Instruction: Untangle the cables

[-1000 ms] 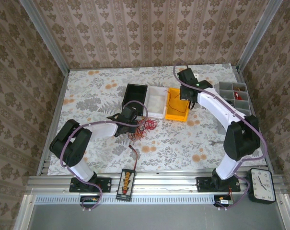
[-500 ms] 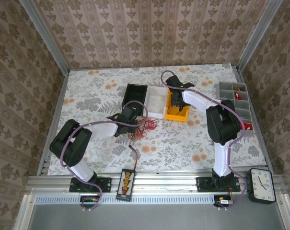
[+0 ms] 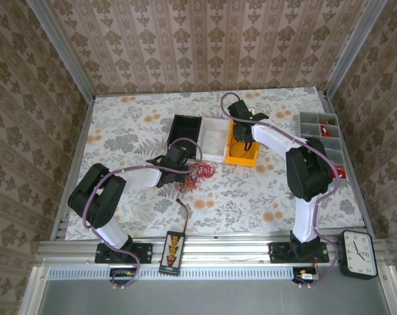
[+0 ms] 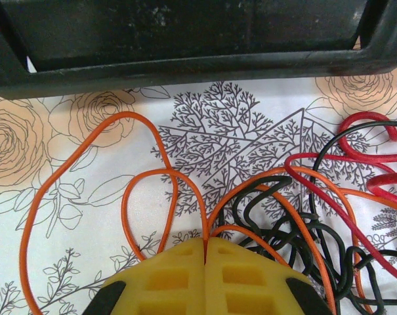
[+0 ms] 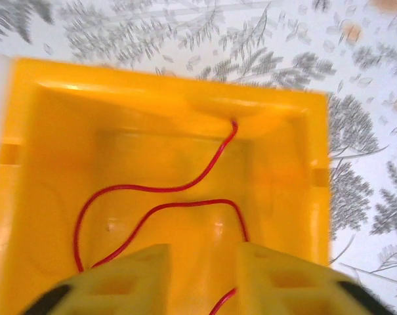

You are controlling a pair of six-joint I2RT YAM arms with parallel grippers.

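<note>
One binned, tangle to go.
Right claw [image 5: 201,262], spread, over the thin red wire [image 5: 160,189] in the yellow plastic bin [image 5: 296,131]; left claw [image 4: 205,252] pinches an orange strand [image 4: 152,173] of the red-and-black cable tangle [image 4: 296,223] ahead. Next, likely, draw it free.

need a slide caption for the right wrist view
Right arm's fingers held apart over a yellow bin with one red wire lying inside.

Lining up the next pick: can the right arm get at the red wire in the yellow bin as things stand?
Probably yes. The right claw hangs open directly over the yellow bin, and the red wire lies on its floor with nothing covering it.
</note>
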